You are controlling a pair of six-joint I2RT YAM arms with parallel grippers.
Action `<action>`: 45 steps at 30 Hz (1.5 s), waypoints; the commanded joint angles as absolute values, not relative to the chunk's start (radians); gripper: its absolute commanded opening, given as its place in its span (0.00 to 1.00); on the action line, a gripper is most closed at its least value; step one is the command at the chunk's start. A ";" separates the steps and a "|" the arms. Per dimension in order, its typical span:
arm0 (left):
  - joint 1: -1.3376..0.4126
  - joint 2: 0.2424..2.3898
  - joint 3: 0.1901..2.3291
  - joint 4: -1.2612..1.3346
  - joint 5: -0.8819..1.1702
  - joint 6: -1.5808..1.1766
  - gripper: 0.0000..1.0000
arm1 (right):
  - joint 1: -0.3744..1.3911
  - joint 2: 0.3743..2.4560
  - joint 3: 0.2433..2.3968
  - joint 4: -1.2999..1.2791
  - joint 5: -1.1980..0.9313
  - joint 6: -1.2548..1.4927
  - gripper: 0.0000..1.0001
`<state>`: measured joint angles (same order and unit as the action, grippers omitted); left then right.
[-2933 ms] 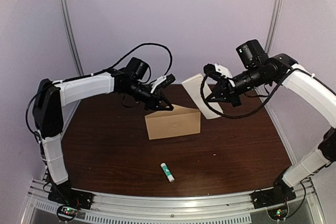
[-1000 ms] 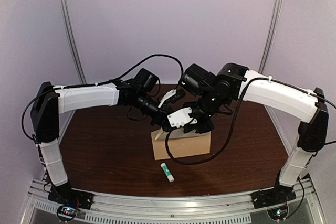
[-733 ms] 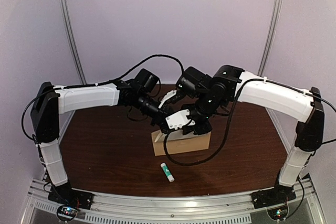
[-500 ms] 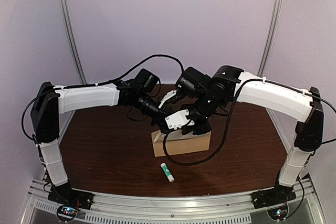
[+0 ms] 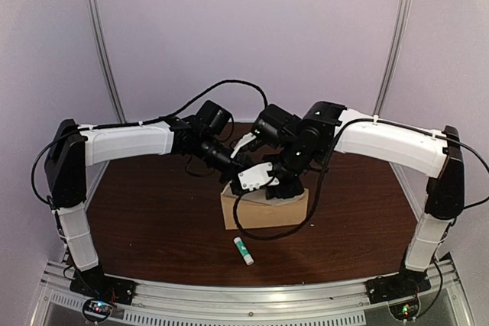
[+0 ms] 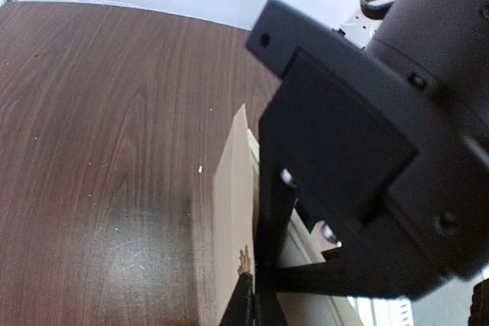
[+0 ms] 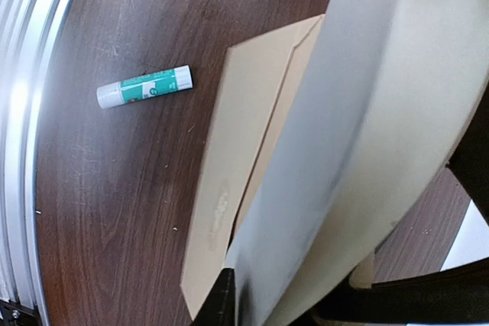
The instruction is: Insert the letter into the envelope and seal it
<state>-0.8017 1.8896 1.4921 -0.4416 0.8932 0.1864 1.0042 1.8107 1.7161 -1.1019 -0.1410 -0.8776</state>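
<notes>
The right arm has swung in from the envelope's right and now crowds over the envelope (image 5: 263, 210), which hangs tilted above the worktop (image 5: 153, 211). The right pincer (image 5: 273, 187) is slightly open around the folded letter (image 7: 367, 127), slanted just above the envelope's open mouth; whether its edge is inside cannot be told. The left pincer (image 5: 231, 172) nips the envelope's upper left edge. A glue stick (image 5: 242, 250) lies just in front of the envelope.
</notes>
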 commanded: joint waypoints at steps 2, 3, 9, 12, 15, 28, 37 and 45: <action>-0.808 1.854 1.483 -0.410 0.898 0.201 0.00 | 0.999 1.736 1.687 -1.071 -0.101 -0.834 0.21; -0.808 1.856 1.483 -0.410 0.899 0.201 0.00 | 0.993 1.732 1.686 -1.072 -0.104 -0.832 0.21; -0.808 1.859 1.485 -0.410 0.898 0.202 0.00 | 0.973 1.712 1.675 -1.075 -0.137 -0.803 0.21; -0.808 1.864 1.488 -0.410 0.904 0.200 0.00 | 0.963 1.703 1.672 -1.072 -0.160 -0.798 0.20; -0.808 1.867 1.490 -0.410 0.905 0.199 0.00 | 0.960 1.707 1.665 -1.064 -0.168 -0.794 0.20; -0.808 1.873 1.492 -0.411 0.900 0.195 0.00 | 0.957 1.747 1.724 -1.128 -0.157 -0.811 0.00; -0.808 1.873 1.489 -0.411 0.901 0.189 0.00 | 0.961 1.840 1.820 -1.266 -0.094 -0.836 0.00; -0.808 1.877 1.489 -0.411 0.903 0.184 0.00 | 0.988 1.898 1.820 -1.273 -0.044 -0.817 0.00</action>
<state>-0.8024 1.8900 1.4921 -0.4423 0.8902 0.1856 0.9737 1.8809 1.8004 -1.2373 -0.1005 -0.8268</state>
